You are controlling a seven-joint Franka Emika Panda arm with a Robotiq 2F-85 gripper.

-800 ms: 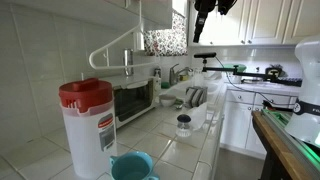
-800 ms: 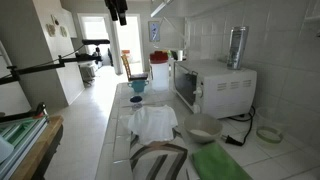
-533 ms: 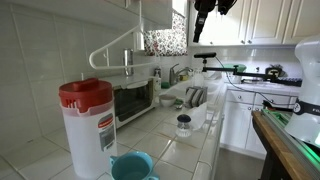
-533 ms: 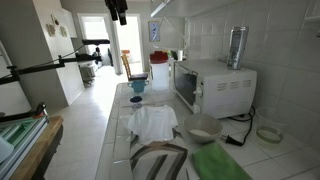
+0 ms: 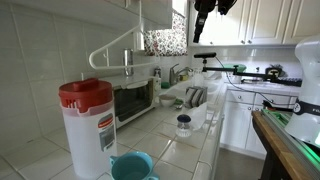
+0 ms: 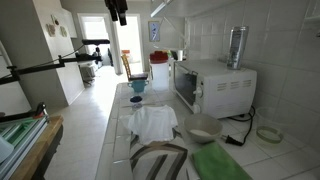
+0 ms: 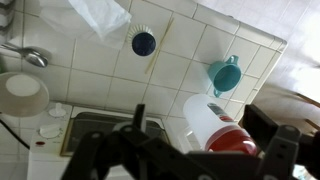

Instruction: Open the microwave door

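Note:
The microwave stands on the tiled counter against the wall; it also shows in an exterior view and partly in the wrist view. The microwave door, dark glass in a light frame, is shut; it also shows in an exterior view. My gripper hangs high above the counter, far from the microwave, and shows at the top edge of an exterior view. In the wrist view its fingers are spread wide and hold nothing.
A clear pitcher with a red lid stands beside the microwave, also in the wrist view. A teal cup, a dark-lidded jar, a white cloth, a bowl and a striped cloth sit on the counter.

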